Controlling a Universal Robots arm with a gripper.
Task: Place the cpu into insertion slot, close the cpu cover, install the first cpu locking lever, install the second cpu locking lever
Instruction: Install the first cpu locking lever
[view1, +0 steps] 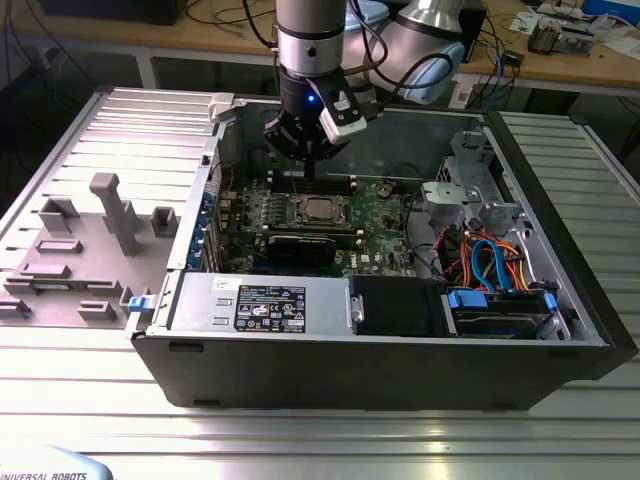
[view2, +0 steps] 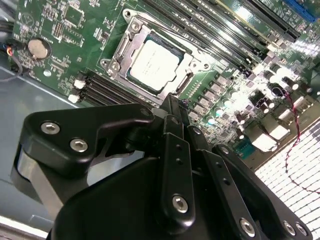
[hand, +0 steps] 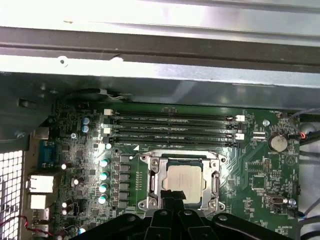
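Cpu (view1: 320, 209) at centre of the exterior view. Open computer case (view1: 350, 365) holds green motherboard (view1: 382, 216); gripper (view1: 312, 172) hangs just above the board, fingers together, empty; cpu cover (hand: 216, 182) frames the chip, seated in insertion slot (hand: 185, 162).

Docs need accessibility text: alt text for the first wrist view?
The cpu sits in the insertion slot, framed by the shiny cpu cover, on a green motherboard. The black gripper, shut, sits by the cover's edge; four memory slots lie beyond.

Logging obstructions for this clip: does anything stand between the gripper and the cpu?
Nothing visible does. The gripper hangs close above the cpu, which already lies in the insertion slot.
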